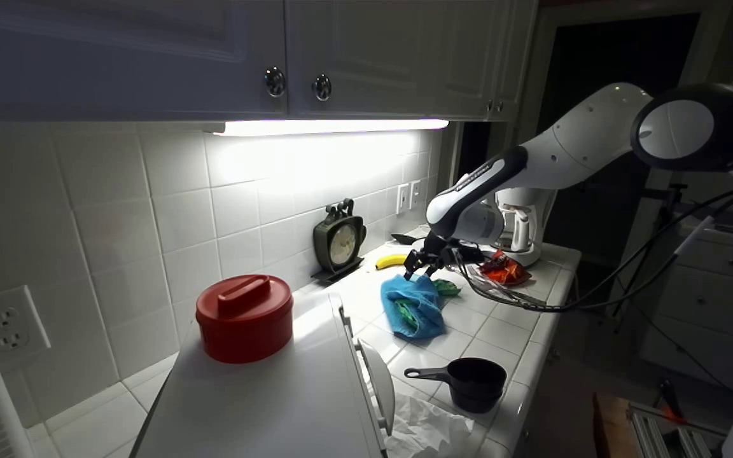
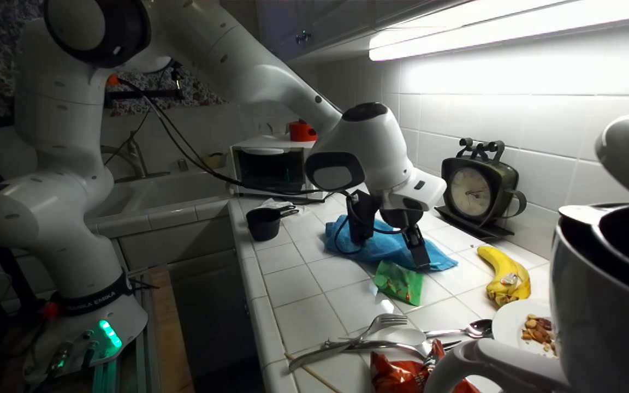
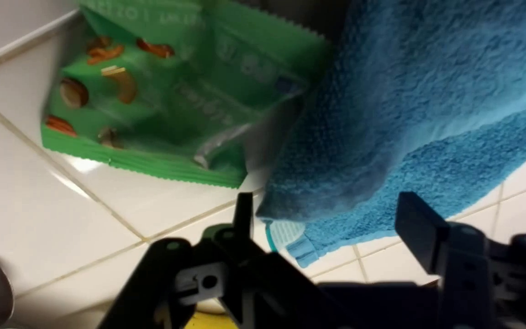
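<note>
The blue towel (image 2: 388,251) lies rumpled on the tiled counter (image 2: 309,322), directly below the gripper (image 3: 324,208), whose jaws stand spread with blue cloth visible across the gap. In an exterior view its long axis slants from the black measuring cup's (image 2: 263,226) side toward the banana (image 2: 503,273), its narrower end pointing that way, with a green packet (image 2: 400,283) just beside it.

From my position, the wall (image 1: 239,216) is faced with white tiles. Upper cabinets (image 1: 379,57) with round metal knobs (image 1: 322,88) are mounted above. A strip light (image 1: 335,128), lit, runs along the cabinets' underside and illuminates the tiled counter (image 2: 303,322). A sink (image 2: 181,190) with a faucet (image 2: 136,155) adjoins it. Farther off, drawers (image 1: 697,305) stand in shadow near a dark framed opening (image 1: 608,60); the floor (image 1: 589,359) is dim.
</note>
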Controlling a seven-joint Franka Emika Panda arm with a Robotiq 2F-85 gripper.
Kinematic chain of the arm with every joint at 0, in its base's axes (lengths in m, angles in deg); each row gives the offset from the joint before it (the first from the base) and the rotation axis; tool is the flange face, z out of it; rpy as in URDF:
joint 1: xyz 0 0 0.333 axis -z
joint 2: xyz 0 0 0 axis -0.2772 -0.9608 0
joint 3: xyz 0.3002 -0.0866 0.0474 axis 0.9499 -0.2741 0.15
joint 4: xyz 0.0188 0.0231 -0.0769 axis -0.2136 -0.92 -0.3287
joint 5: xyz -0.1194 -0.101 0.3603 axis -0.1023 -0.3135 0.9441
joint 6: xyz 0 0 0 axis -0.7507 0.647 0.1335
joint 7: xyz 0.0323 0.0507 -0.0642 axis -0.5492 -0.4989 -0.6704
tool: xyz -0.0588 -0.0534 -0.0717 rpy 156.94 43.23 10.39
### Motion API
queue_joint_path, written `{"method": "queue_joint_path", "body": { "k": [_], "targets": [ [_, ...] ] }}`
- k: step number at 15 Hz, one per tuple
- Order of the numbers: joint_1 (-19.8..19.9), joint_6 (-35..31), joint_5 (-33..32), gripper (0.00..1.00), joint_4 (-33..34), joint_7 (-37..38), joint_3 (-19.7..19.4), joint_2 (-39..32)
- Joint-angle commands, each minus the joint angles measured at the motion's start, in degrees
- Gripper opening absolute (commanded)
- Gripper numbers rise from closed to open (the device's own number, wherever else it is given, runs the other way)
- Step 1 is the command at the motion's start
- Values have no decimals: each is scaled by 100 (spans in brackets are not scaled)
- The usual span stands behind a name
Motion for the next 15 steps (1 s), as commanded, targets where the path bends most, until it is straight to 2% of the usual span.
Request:
{"method": "queue_joint_path", "body": {
  "k": [1, 7, 11, 12, 15],
  "targets": [
    [-4, -83, 5, 52, 154, 225, 82, -156],
    [53, 163, 34, 9, 205, 215, 193, -136],
    [151, 470, 201, 0, 186, 37, 341, 114],
    [140, 514, 191, 4, 169, 22, 341, 187],
    [87, 750, 198, 6, 67, -59, 326, 505]
  ]
}}
